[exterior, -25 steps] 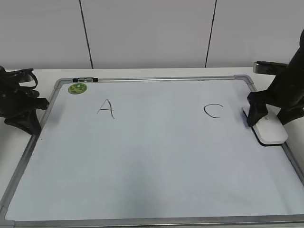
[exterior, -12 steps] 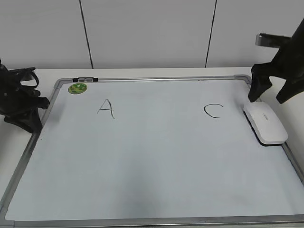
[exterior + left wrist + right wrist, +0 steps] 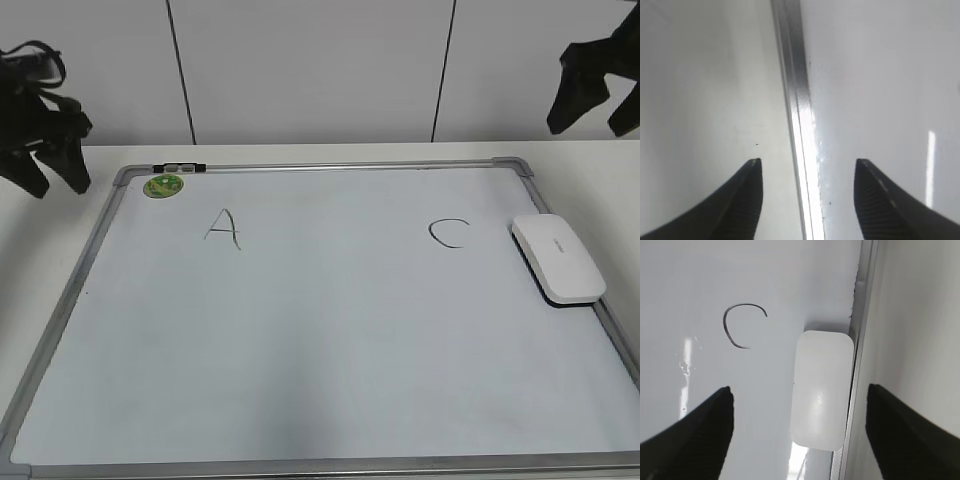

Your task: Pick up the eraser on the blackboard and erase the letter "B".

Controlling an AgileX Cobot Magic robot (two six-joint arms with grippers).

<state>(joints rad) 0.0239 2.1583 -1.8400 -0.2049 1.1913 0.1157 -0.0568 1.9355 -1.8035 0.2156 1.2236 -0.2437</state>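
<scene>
**Eraser lies free at the board's right edge, both claws raised and open**

The white, smooth, rounded-rectangle plastic eraser (image 3: 558, 258) (image 3: 821, 395) lies flat on the large white dry-erase blackboard (image 3: 320, 350) (image 3: 765, 280), against the silver-grey frame on the side nearest the table's right edge, toward the far right corner. Small grey lettering shows on its top in the right wrist view. Nothing touches it. Just beside it, toward the middle of the board, is a thin black hand-drawn letter "C" (image 3: 449, 234) (image 3: 742, 324). Well apart, toward the table's far left corner, is a black letter "A" (image 3: 223, 228), with a small round green sticker (image 3: 164, 185) beyond it at the board's far left corner and a short dark-and-silver clip (image 3: 179, 167) on the frame there. No letter "B" is visible between "A" and "C"; that stretch is plain white.

The right claw (image 3: 596, 85) (image 3: 800, 432) hangs high above the table's far right corner, fingers spread wide, holding nothing. The left claw (image 3: 40, 150) (image 3: 807, 195) hangs above the table's left edge, fingers apart and empty, straddling the board's left frame rail (image 3: 797, 115) in the left wrist view. The white table (image 3: 590, 170) surrounds the board.
</scene>
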